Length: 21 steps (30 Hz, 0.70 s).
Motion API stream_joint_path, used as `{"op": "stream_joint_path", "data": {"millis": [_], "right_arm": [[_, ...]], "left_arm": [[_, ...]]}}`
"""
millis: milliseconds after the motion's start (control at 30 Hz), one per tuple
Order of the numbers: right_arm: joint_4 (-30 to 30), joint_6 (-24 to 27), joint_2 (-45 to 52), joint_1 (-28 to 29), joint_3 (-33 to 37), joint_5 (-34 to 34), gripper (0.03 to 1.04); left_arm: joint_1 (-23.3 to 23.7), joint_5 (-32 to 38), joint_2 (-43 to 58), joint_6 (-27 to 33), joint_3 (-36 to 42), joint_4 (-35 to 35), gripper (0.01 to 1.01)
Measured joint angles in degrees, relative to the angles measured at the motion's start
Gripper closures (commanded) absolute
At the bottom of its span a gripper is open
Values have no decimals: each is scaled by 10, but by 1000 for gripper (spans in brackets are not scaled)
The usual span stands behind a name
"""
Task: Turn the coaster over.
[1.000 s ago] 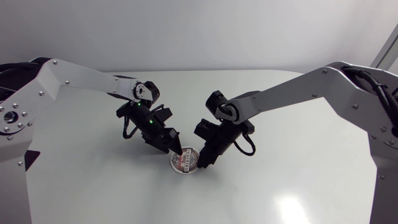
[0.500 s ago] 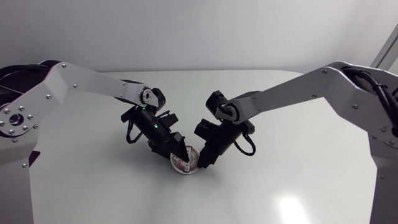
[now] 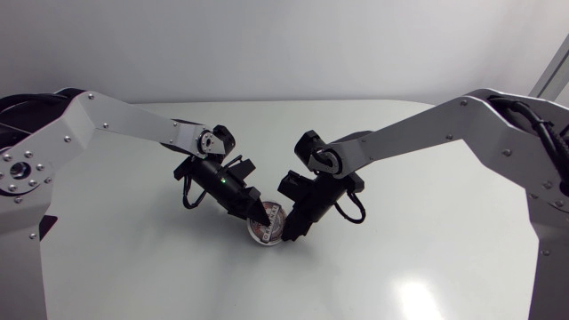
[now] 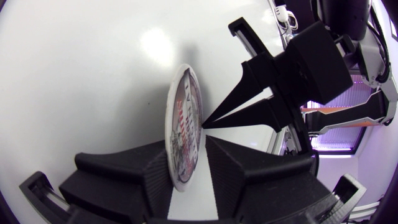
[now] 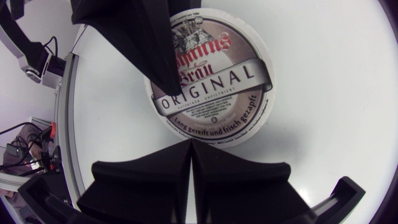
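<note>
The round printed coaster (image 3: 267,229) stands tilted on its edge on the white table (image 3: 418,267), between my two grippers. My left gripper (image 3: 258,217) comes in from the left, its two fingers on either side of the coaster's rim. In the left wrist view the coaster (image 4: 185,124) stands upright between that gripper's (image 4: 186,148) fingers, which are closing on it. My right gripper (image 3: 290,235) is shut with nothing in it, and its pointed tip (image 4: 208,123) rests against the printed face. The right wrist view shows the coaster's face (image 5: 214,81) just ahead of the shut gripper (image 5: 189,146), with a left finger (image 5: 155,50) lying across it.
Both arms meet near the table's middle, with cables looping beside each wrist. The white tabletop holds nothing else but a dark flat thing at the left.
My left gripper has moved in over the coaster's rim and its fingers are closing on it. The right gripper has stayed in place, shut.
</note>
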<state>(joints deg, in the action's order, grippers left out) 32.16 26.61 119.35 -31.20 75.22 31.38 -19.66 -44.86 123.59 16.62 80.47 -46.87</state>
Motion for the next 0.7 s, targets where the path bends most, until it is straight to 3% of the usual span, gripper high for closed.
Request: {"op": "stream_joint_path", "data": {"millis": [100, 233, 267, 400, 433, 600, 700], "right_arm": [[-5, 0, 0, 0, -3, 2, 1018], [-13, 0, -7, 0, -12, 2, 1000], [-14, 0, -12, 0, -17, 1, 907], [-21, 0, -47, 0, -56, -13, 220], [-23, 0, -61, 1, -68, -18, 90], [-38, 0, -154, 9, -107, -48, 59], [-56, 0, -203, 18, -124, -65, 61]], "left_arm": [[0, 0, -9, 0, -15, 13, 1003], [2, 0, -33, 1, -31, 30, 1005], [2, 0, -44, 1, -36, 35, 1005], [2, 34, -105, 4, -62, 45, 1005], [2, 46, -123, 5, -66, 45, 1005], [16, 110, -204, 21, -70, 50, 1005], [10, 197, -258, 35, -92, 89, 1005]]}}
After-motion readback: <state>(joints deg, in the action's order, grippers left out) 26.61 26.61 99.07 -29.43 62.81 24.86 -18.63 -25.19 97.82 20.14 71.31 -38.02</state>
